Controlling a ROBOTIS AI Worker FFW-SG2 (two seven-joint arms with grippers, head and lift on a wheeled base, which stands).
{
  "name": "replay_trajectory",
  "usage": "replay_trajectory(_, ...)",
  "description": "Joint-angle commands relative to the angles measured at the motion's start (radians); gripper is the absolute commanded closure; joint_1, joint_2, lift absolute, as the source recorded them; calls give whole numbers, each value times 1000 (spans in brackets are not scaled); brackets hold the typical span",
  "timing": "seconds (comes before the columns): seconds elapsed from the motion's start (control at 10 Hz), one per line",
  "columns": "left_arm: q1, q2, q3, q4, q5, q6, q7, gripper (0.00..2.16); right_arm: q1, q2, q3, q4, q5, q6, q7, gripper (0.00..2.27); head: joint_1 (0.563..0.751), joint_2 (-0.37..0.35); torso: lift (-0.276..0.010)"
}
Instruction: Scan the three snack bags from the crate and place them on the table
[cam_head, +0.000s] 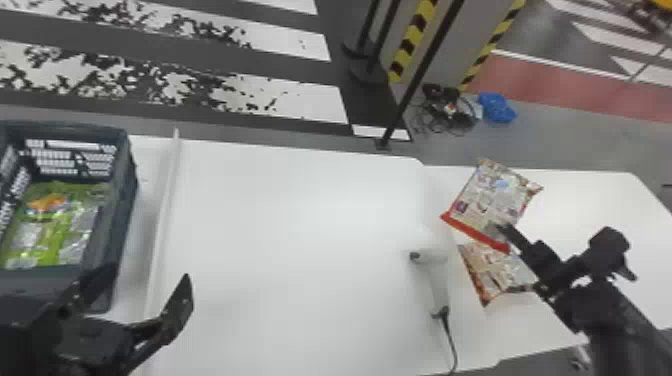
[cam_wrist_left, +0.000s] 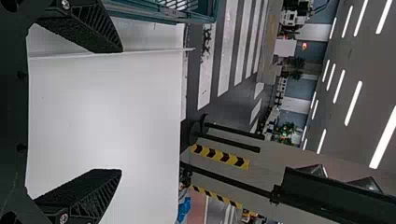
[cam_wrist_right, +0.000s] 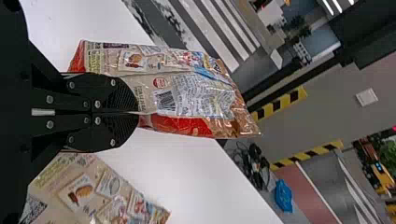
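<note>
My right gripper (cam_head: 505, 231) is over the right table in the head view, shut on the edge of a red-trimmed snack bag (cam_head: 492, 195). In the right wrist view the same gripper (cam_wrist_right: 135, 113) pinches that bag (cam_wrist_right: 187, 88), its printed back and barcode showing. A second snack bag (cam_head: 497, 272) lies on the table beside the scanner (cam_head: 434, 275). My left gripper (cam_head: 145, 300) stands open and empty near the crate (cam_head: 127, 200); in the left wrist view its fingers are wide apart, the gripper (cam_wrist_left: 119, 111) facing the white table. A green snack bag (cam_head: 55, 225) lies inside the crate.
The white table (cam_head: 290, 240) spans the middle, with a raised strip (cam_head: 165, 200) beside the crate. A cable (cam_head: 450, 340) runs from the scanner to the front edge. Beyond the tables are a black pole (cam_head: 425, 65), striped posts and a blue item (cam_head: 496, 107) on the floor.
</note>
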Motion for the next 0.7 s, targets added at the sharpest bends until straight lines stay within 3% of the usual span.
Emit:
replay_trajectory(0.0, 1, 2, 0, -3, 0, 0, 0, 76, -5, 4, 24, 48, 7, -67, -99, 2155, 695, -350, -37)
replay_trajectory(0.2, 1, 6, 0, -9, 0, 3, 0, 76, -66, -7, 27, 180, -9, -91, -230, 2142, 695, -350, -37)
replay_trajectory(0.3, 1, 6, 0, -9, 0, 3, 1, 76, -75, -16, 42, 206, -3, -91, -244, 1993, 695, -350, -37)
replay_trajectory(0.4, 1, 6, 0, -8, 0, 3, 4, 76, -74, -17, 82, 205, -1, -91, -247, 1625, 695, -350, -37)
replay_trajectory(0.5, -1, 5, -3, -9, 0, 3, 6, 76, -71, -17, 96, 202, 4, -82, -251, 387, 695, -350, -37)
replay_trajectory(0.6, 1, 3, -6, -12, 0, 3, 6, 76, -60, -17, 95, 190, -10, -76, -257, -2, 695, -350, -37)
